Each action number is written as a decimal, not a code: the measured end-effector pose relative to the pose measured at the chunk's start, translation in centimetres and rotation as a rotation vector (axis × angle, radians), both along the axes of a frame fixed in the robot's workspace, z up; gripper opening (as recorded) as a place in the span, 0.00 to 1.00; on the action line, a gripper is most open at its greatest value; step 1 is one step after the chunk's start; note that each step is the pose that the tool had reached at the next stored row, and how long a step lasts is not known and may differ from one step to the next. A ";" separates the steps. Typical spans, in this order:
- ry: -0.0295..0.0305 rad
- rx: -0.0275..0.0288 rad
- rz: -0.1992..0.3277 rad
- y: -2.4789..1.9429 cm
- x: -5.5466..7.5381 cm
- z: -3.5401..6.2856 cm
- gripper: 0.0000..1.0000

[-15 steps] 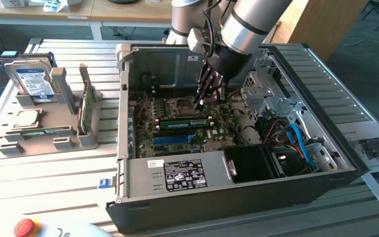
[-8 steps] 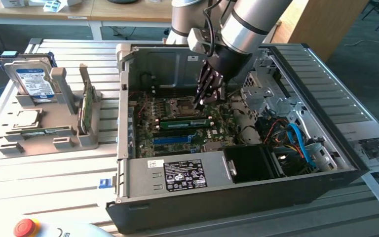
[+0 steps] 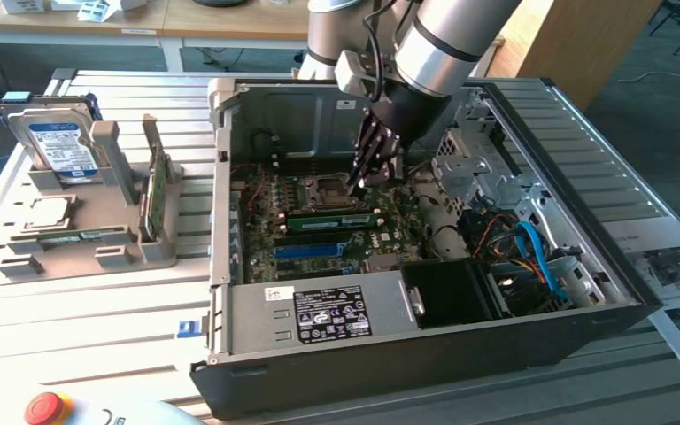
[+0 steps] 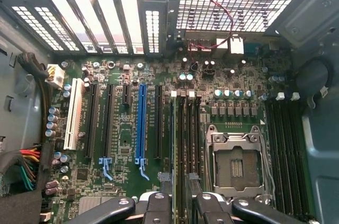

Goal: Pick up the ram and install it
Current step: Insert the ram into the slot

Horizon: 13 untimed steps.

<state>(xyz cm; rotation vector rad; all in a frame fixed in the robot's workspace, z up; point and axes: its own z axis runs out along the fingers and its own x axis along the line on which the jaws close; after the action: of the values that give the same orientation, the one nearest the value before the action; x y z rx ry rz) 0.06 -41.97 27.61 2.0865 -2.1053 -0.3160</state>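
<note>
The gripper (image 3: 372,180) hangs inside the open computer case (image 3: 459,354), low over the motherboard (image 3: 263,199), with its jaws partly open and gripping nothing. The ram (image 3: 330,221) stands on edge in a memory slot on the near side of the CPU socket (image 3: 320,188). Seen from the wrist, it runs between the parted fingers (image 4: 154,205).

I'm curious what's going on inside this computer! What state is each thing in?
computer case: open, side cover off
gripper: open, inside the case above the ram
ram: seated upright in the motherboard, not gripped
processor socket: empty
hard drive: upright in the rack outside
</note>
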 end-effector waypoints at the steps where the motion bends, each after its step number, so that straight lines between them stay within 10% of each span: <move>1: -0.0028 -0.0011 0.000 0.02 0.0 0.00 0.25; 13: -0.0496 -0.0200 0.000 0.35 -0.9 0.00 0.25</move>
<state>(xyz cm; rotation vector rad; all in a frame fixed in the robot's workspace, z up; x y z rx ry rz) -0.80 -41.62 27.61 2.1041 -2.1271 -0.2447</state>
